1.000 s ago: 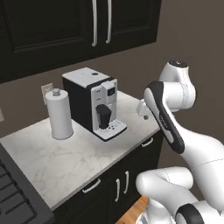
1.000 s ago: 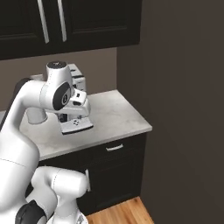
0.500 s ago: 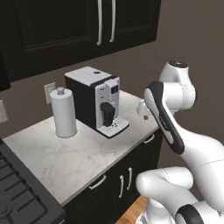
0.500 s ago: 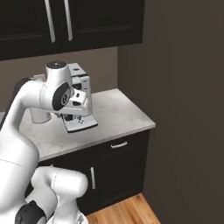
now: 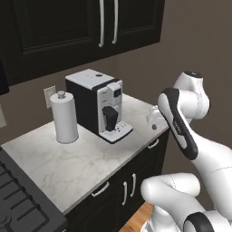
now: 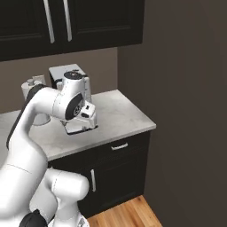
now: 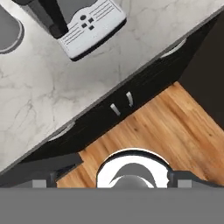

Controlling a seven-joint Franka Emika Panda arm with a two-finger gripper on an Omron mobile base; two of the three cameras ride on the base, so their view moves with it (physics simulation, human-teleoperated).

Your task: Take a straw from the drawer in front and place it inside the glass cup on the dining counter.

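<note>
The drawer (image 6: 119,146) under the worktop is closed, presumably with the straw inside — light, stiff, slippery, best pinched mid-length — and whether the gripper (image 5: 153,118) is open I cannot tell.

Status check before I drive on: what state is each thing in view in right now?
Drawer under the worktop's right end: shut.
Lower cabinet doors: shut.
Upper cabinet doors: shut.
Coffee machine: upright, nothing under its spout.
Paper-towel roll: upright on the worktop.
Gripper: over the floor in front of the worktop; open or shut unclear.
</note>
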